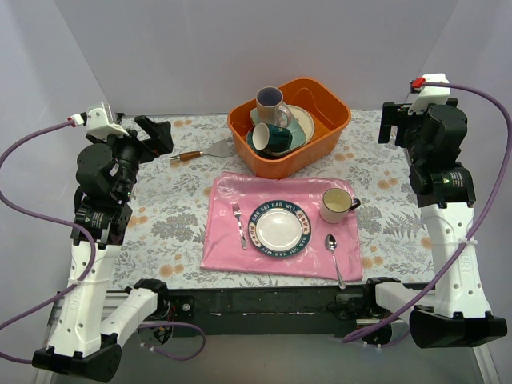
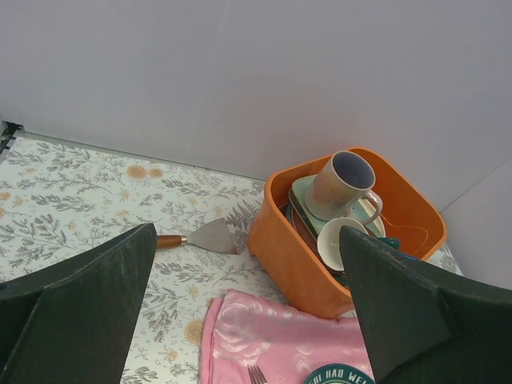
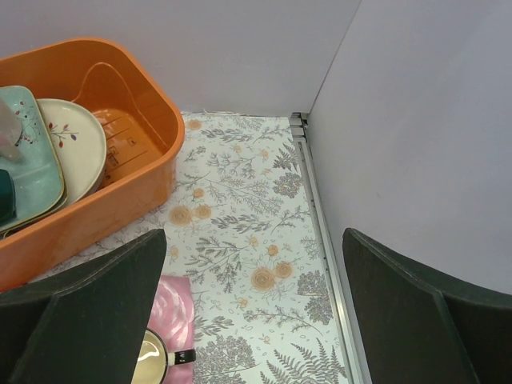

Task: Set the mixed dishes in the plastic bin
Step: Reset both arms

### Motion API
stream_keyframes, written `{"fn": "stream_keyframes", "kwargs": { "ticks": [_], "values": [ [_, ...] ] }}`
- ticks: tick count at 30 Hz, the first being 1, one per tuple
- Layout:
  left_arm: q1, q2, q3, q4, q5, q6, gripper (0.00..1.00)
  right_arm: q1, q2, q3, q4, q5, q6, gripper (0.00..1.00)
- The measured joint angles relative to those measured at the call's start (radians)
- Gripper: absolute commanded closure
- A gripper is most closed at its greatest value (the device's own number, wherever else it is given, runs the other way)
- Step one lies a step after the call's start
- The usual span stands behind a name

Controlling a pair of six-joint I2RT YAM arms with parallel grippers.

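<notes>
Already the mixed dishes are sitting inside the orange plastic bin (image 1: pixel 298 164) at the far middle of the surface (image 1: pixel 172 200), the lavender-lined mug (image 1: pixel 270 102) leaning above the dark green mug (image 1: pixel 276 138) and stacked plates (image 3: pixel 76 144). Outward, the left fingers (image 2: pixel 80 312) and right fingers (image 3: pixel 80 312) are hanging wide apart, gripping nothing.

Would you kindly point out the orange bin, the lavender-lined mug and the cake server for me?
orange bin (image 1: pixel 314 150), top external view, on its near outer wall.
lavender-lined mug (image 1: pixel 270 98), top external view, inside its lavender opening.
cake server (image 1: pixel 217 149), top external view, on its metal blade.
</notes>
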Motion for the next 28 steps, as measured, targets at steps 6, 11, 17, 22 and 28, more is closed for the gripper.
{"fn": "stream_keyframes", "kwargs": {
  "ticks": [6, 11, 17, 22, 28],
  "values": [
    [0.0, 0.0, 0.0, 0.006, -0.004, -0.004, 0.02, 0.0, 0.002, 0.0, 0.002, 0.0, -0.001, 0.01],
    [0.0, 0.0, 0.0, 0.017, -0.005, -0.005, 0.02, 0.0, 0.005, -0.001, 0.004, -0.003, -0.004, 0.02],
    [0.0, 0.0, 0.0, 0.025, -0.008, -0.003, 0.02, 0.0, 0.011, -0.003, 0.01, -0.007, -0.004, 0.02],
    [0.0, 0.0, -0.002, 0.049, -0.008, 0.002, 0.02, 0.0, 0.012, -0.004, 0.011, -0.007, -0.006, 0.02],
    [0.0, 0.0, -0.011, 0.071, -0.001, 0.005, 0.02, 0.0, 0.012, -0.004, 0.011, -0.014, -0.007, 0.01]
  ]
}}
